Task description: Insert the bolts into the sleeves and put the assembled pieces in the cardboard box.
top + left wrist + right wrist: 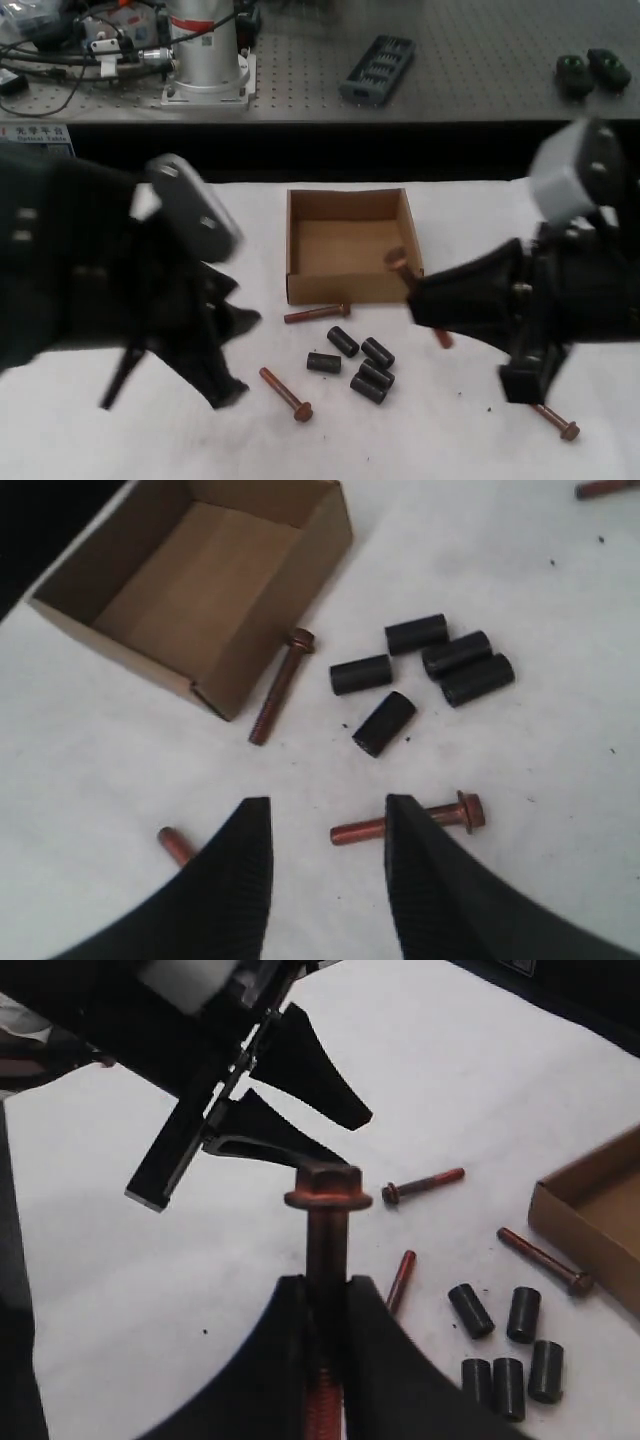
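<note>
My right gripper (325, 1288) is shut on a copper bolt (326, 1230), head up, held above the white cloth; in the high view this gripper (413, 290) sits by the cardboard box's (345, 245) front right corner. My left gripper (328, 825) hangs open over the cloth, with a loose bolt (400, 825) lying partly behind one finger (430, 880). Several black sleeves (384, 723) lie in a cluster in front of the box (200, 580), which is open with nothing inside. Another bolt (283, 685) rests against the box's front wall.
More bolts lie loose: a bolt at the near right (555, 422), one under the left arm, one near the sleeves (287, 393). The left arm (100, 290) fills the left side. Behind the cloth are a metal post (205, 50) and a black rack (377, 65).
</note>
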Robot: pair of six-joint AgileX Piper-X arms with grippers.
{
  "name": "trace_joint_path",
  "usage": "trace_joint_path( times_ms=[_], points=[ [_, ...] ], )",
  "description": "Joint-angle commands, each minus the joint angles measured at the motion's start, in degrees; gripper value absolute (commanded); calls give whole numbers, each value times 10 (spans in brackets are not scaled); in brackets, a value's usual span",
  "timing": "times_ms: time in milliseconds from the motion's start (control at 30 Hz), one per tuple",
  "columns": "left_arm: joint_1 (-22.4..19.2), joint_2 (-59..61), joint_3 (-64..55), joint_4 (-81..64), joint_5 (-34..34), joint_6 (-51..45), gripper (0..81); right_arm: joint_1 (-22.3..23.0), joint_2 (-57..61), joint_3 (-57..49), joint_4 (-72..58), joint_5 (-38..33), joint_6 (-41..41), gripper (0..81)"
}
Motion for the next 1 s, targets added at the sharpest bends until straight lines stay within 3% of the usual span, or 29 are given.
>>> trace_joint_path(
  times_ms=[0, 167, 333, 967],
  points=[
    [-25, 63, -21, -12, -10, 68, 276, -23, -28, 13, -6, 2, 8, 4],
    [-39, 120, -24, -47, -6, 111, 276, -101, -83, 59, -8, -4, 31, 4],
    [-46, 162, -46, -43, -8, 163, 276, -143, -102, 90, -8, -43, 34, 4],
    [-46, 263, -184, 87, -4, 349, 276, -149, -102, 94, -9, -42, 46, 4]
  ],
)
